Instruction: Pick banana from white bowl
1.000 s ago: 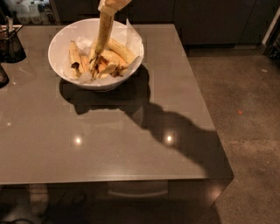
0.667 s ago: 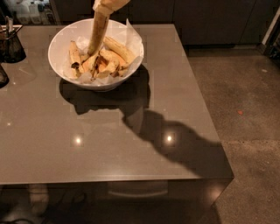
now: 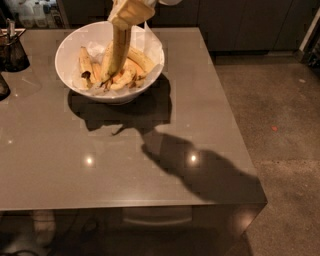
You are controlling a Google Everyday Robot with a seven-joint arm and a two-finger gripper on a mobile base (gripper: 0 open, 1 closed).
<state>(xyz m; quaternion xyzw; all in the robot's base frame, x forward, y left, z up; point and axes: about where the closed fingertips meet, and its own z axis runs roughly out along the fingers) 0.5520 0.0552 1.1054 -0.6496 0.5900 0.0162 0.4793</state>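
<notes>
The white bowl (image 3: 67, 55) stands at the back of the grey table, lined with crinkled white paper. My gripper (image 3: 131, 12) is at the top edge of the view, above the bowl's far side, shut on the upper end of the long pale banana (image 3: 117, 50). The banana hangs almost upright, and its dark lower tip is down among the shorter bananas (image 3: 137, 57) in the bowl. The arm above the gripper is out of view.
A dark wire-mesh cup (image 3: 12, 50) stands at the table's back left, with another dark object (image 3: 2, 86) at the left edge. The table's right edge (image 3: 235, 125) drops to a concrete floor (image 3: 285, 125). Dark cabinets run along the back.
The gripper stays shut on the banana over the bowl with little movement. The arm's shadow on the table has slid toward the front edge.
</notes>
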